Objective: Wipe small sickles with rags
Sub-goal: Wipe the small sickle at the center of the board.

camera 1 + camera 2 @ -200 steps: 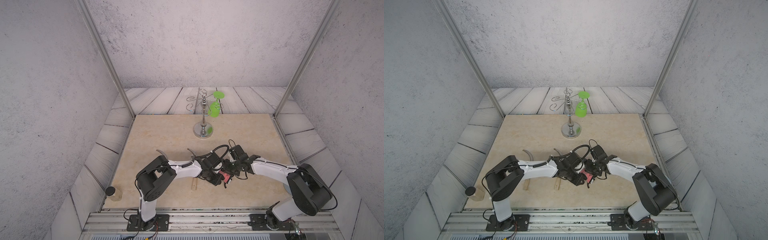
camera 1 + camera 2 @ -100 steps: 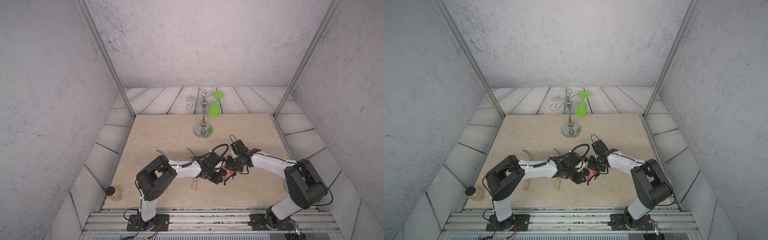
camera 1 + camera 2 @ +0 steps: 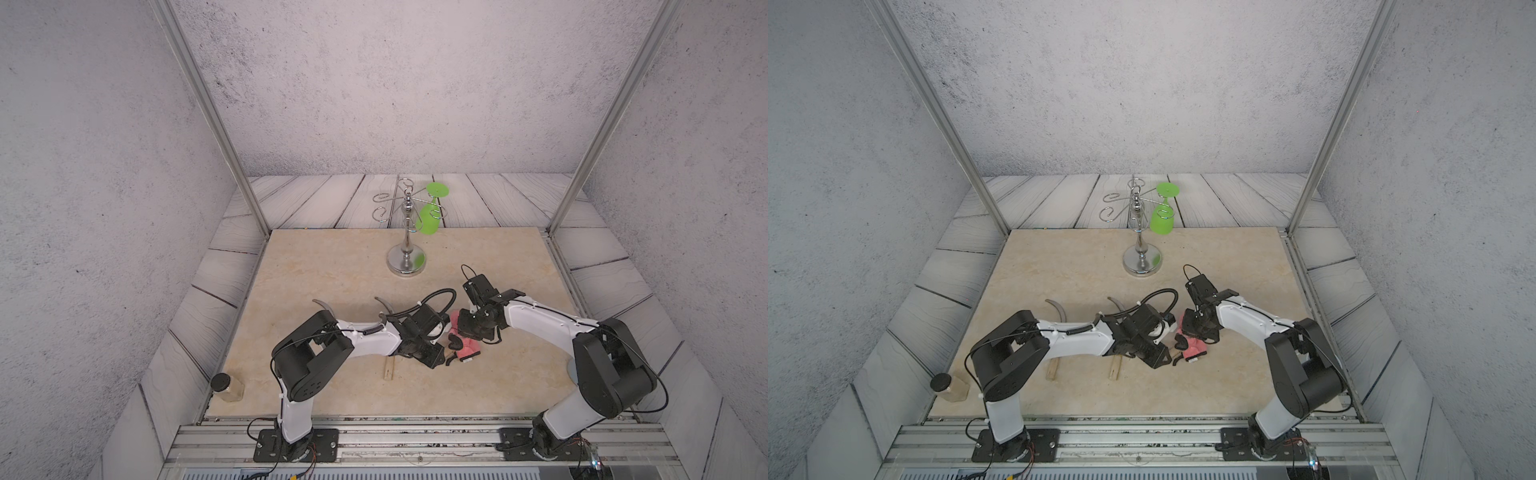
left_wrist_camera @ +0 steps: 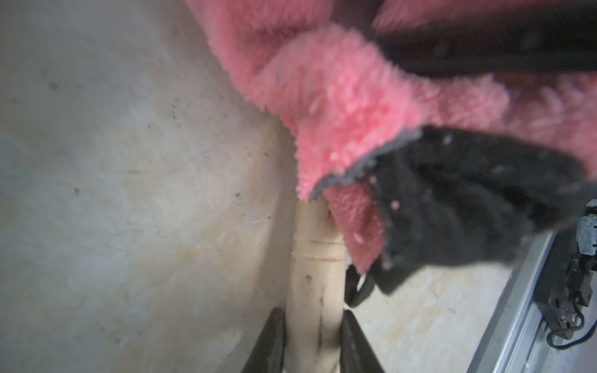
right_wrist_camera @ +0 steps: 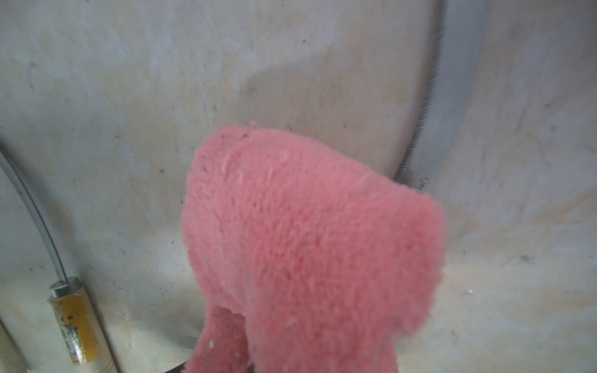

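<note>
1. We are seeing the left gripper clamping the pale wooden handle of one small sickle, with a dark finger pressing on each side.
2. The right gripper is pinching the pink terry cloth, which is hanging from it above the tan tabletop.
3. The cloth is draping over the far part of that handle and hiding the blade in the left wrist view. Its black strap piece is dangling just beside the handle.
4. In both top views the two grippers are meeting near the table's middle, with the cloth between them.
5. A second sickle and a third sickle are lying on the tabletop under the left arm. One of them is showing a yellow label band.
6. A chrome stand is standing at the back, with a green goblet hanging upside down from it.
</note>
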Available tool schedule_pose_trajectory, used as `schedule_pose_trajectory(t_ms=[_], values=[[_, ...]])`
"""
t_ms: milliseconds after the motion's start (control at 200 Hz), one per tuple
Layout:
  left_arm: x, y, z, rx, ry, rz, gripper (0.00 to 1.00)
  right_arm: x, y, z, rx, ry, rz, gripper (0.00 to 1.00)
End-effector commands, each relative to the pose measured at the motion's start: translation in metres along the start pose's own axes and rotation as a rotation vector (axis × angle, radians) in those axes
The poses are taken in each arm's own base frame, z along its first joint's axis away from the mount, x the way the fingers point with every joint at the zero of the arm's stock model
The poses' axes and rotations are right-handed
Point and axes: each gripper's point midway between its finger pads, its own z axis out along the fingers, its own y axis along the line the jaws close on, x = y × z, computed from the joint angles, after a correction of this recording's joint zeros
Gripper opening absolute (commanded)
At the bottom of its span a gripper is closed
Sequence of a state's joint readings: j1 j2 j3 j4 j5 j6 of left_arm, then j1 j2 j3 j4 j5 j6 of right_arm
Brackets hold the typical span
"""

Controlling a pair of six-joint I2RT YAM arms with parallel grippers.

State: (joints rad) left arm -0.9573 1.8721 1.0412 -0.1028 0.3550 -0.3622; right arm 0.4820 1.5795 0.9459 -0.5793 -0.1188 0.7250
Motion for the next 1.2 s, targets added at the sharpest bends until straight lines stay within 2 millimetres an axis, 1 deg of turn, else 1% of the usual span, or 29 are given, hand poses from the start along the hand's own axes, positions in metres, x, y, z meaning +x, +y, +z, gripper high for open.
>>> schedule_pose_trajectory(t_ms=[0, 110, 230, 300, 375, 420, 500, 621, 696, 761, 881, 946, 981, 1041, 1191], values=[[-0.002, 0.035, -0.009, -0.105, -0.017, -0.097, 0.05, 0.051, -0.026, -0.005, 0.123, 0.153, -0.028, 0.10], [0.000, 0.037, -0.007, -0.109, -0.013, -0.103, 0.04, 0.060, -0.001, -0.022, 0.045, 0.145, -0.056, 0.10], [0.002, 0.040, -0.007, -0.111, -0.017, -0.112, 0.04, 0.067, 0.016, -0.038, -0.032, 0.133, -0.067, 0.10], [0.002, 0.041, -0.006, -0.110, -0.016, -0.119, 0.04, 0.073, 0.024, -0.040, -0.076, 0.146, -0.071, 0.11], [0.002, 0.040, -0.005, -0.102, -0.017, -0.120, 0.04, 0.076, 0.025, -0.033, -0.092, 0.156, -0.070, 0.11], [0.002, 0.040, -0.004, -0.098, -0.015, -0.121, 0.04, 0.075, 0.023, -0.029, -0.080, 0.158, -0.075, 0.11], [0.005, 0.040, -0.003, -0.094, -0.008, -0.124, 0.04, 0.070, 0.029, -0.023, -0.095, 0.150, -0.087, 0.11], [0.009, 0.041, -0.003, -0.094, 0.001, -0.124, 0.04, 0.059, 0.041, -0.023, -0.109, 0.136, -0.118, 0.10], [0.013, 0.041, -0.003, -0.094, 0.005, -0.126, 0.04, 0.053, 0.050, -0.028, -0.130, 0.127, -0.144, 0.10], [0.015, 0.042, -0.003, -0.095, 0.007, -0.129, 0.04, 0.049, 0.063, -0.034, -0.179, 0.120, -0.174, 0.10], [0.017, 0.043, -0.003, -0.095, 0.008, -0.131, 0.04, 0.046, 0.087, -0.045, -0.296, 0.117, -0.222, 0.11], [0.017, 0.043, -0.002, -0.093, 0.008, -0.133, 0.04, 0.047, 0.096, -0.047, -0.343, 0.128, -0.245, 0.11], [0.018, 0.042, -0.002, -0.092, 0.009, -0.130, 0.04, 0.048, 0.097, -0.044, -0.349, 0.139, -0.250, 0.11], [0.017, 0.042, -0.002, -0.091, 0.007, -0.130, 0.04, 0.047, 0.093, -0.036, -0.321, 0.155, -0.249, 0.11], [0.018, 0.042, -0.002, -0.089, 0.010, -0.129, 0.04, 0.040, 0.074, -0.002, -0.244, 0.210, -0.221, 0.10]])
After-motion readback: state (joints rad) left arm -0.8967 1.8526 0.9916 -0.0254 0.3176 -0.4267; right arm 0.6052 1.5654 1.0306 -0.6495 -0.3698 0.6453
